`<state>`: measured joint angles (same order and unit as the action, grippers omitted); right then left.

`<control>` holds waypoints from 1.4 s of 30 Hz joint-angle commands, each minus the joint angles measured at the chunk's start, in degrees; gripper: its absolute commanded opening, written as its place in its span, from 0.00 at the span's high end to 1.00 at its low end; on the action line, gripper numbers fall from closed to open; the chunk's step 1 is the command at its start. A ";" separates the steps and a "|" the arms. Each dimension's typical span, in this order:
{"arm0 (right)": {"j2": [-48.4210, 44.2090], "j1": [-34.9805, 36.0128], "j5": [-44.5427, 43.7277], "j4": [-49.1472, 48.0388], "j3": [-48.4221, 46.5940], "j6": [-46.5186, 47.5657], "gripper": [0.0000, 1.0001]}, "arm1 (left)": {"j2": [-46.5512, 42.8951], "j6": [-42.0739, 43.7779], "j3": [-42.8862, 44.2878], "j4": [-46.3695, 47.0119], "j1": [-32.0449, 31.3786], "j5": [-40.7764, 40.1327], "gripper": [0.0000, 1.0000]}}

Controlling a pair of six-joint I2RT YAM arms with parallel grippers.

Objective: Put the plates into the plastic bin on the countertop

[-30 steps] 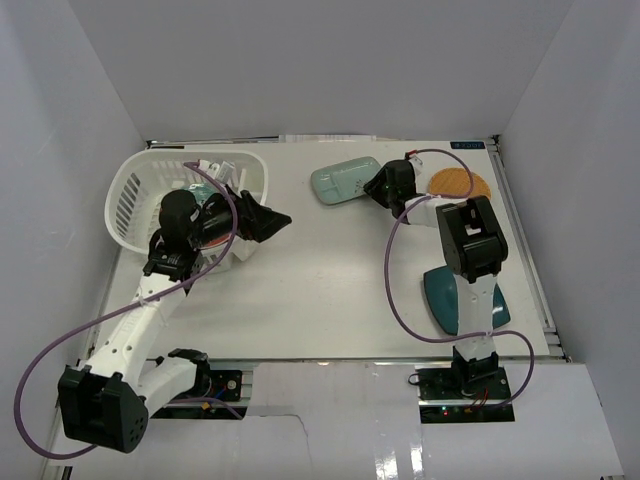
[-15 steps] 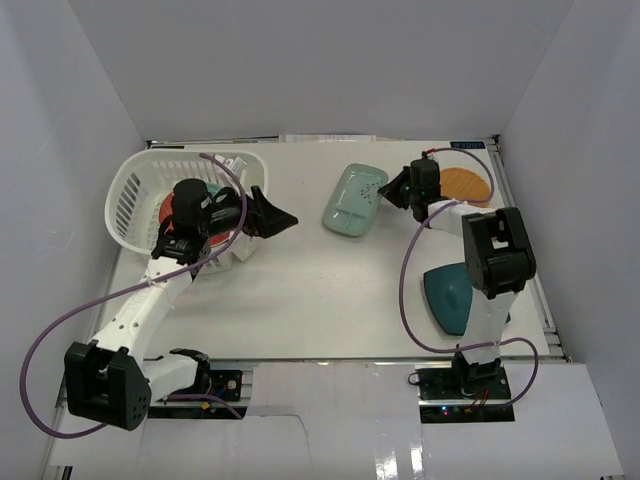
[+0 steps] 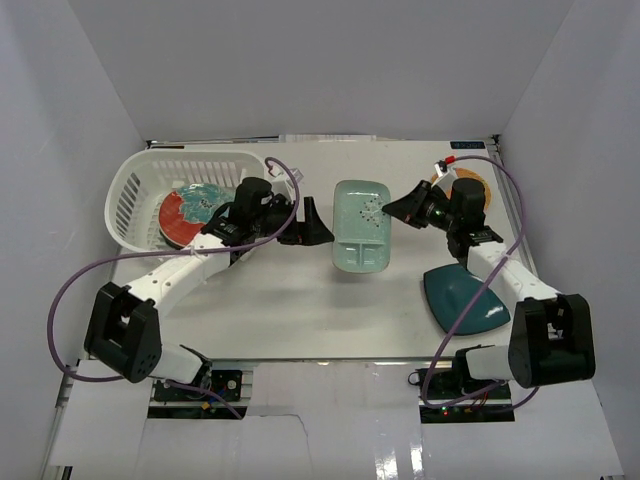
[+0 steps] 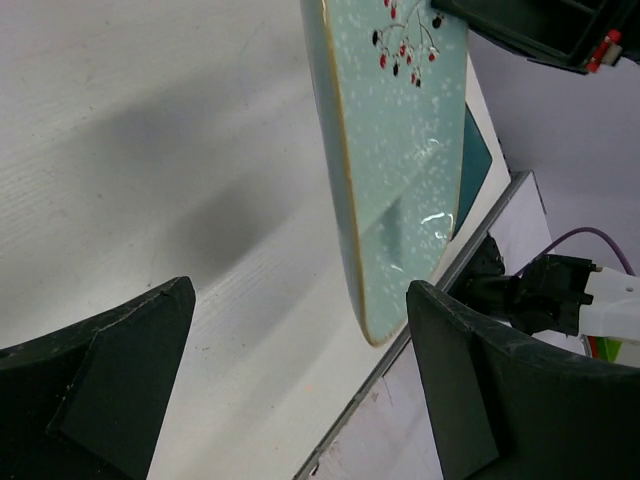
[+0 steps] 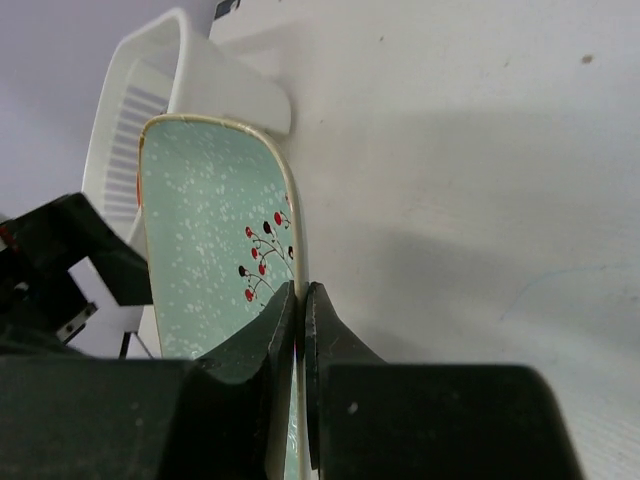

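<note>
My right gripper [image 3: 390, 212] is shut on the right rim of the pale-green rectangular plate [image 3: 360, 228] and holds it tilted above the middle of the countertop [image 3: 300, 300]. In the right wrist view my jaws [image 5: 298, 300] pinch the plate's rim [image 5: 210, 220]. My left gripper [image 3: 318, 225] is open just left of this plate; in the left wrist view [image 4: 300, 370] the plate's edge [image 4: 395, 150] hangs ahead of my spread fingers. The white bin [image 3: 140, 185] stands at the far left with a red-and-teal floral plate [image 3: 190, 210] on top inside.
The dark-teal square plate [image 3: 465, 300] lies at the right front. The orange woven plate [image 3: 475, 190] lies at the back right, partly hidden by my right arm. Pale grey walls enclose the countertop. The bin also shows in the right wrist view [image 5: 170, 90].
My right gripper has lifted the pale-green plate and carried it slightly toward the front. My left gripper has come down from beside the bin and moved right, up to the plate.
</note>
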<state>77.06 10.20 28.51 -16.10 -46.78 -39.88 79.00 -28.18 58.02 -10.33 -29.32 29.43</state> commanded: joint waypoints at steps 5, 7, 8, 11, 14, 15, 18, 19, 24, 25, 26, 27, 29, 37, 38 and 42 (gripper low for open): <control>-8.58 -0.26 8.66 -2.89 3.71 -3.19 0.92 | 3.70 -2.66 0.95 5.23 -4.51 -2.80 0.10; -9.64 -0.26 8.49 -2.45 4.68 -2.93 0.92 | 5.72 -3.37 0.87 6.45 -5.13 -3.15 0.26; -10.17 -0.26 8.58 -2.27 5.38 -2.84 0.92 | 6.16 -3.89 0.78 6.72 -5.65 -3.76 0.34; -11.22 -0.26 8.49 -1.66 6.87 -2.31 0.92 | 6.78 -4.60 0.25 8.65 -5.84 -5.08 0.74; -12.72 -0.26 7.70 -1.57 8.89 -2.75 0.92 | 6.96 -4.51 1.21 7.96 -5.92 -6.66 1.00; -13.16 -0.26 7.61 -1.57 9.34 -2.75 0.87 | 6.69 -4.16 1.65 6.65 -5.84 -7.62 1.00; -15.79 -0.26 7.17 -1.39 11.36 -2.66 0.53 | 4.94 -3.46 3.50 4.10 -5.75 -11.32 1.00; -17.54 -0.26 6.74 -1.13 11.71 -2.57 0.39 | 3.80 -3.28 4.29 3.48 -5.49 -12.37 1.00; -24.65 -0.26 5.42 5.01 12.59 0.67 0.15 | -2.86 -5.38 7.63 0.66 3.27 -9.32 1.00; -25.63 -0.26 5.24 5.02 12.86 0.94 0.14 | -2.89 -5.91 7.72 0.31 5.39 -9.30 1.00; -26.51 -0.18 5.15 6.07 13.21 1.20 0.14 | -5.24 -6.27 7.81 -0.82 7.42 -7.74 1.00; -27.91 -0.26 4.89 6.60 13.73 1.99 0.14 | -6.39 -6.44 8.42 -1.62 9.61 -7.03 1.00; -28.98 -0.18 4.71 7.39 14.61 2.70 0.14 | -9.29 -6.53 9.39 -4.94 15.85 -5.88 1.00; -31.44 -0.26 6.90 6.52 18.92 3.57 0.14 | -6.77 -2.58 16.50 -16.12 34.92 -7.46 1.00; -31.53 -0.26 7.17 6.69 19.45 3.93 0.14 | -5.89 -1.71 17.29 -18.39 35.64 -8.50 1.00; -33.45 -0.26 6.82 7.92 21.55 5.77 0.14 | -3.86 2.34 17.92 -20.87 37.67 -15.71 1.00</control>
<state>45.67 10.13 34.35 -7.84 -26.41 -36.58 75.07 -28.69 73.97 -28.80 7.73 16.08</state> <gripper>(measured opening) 0.862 0.030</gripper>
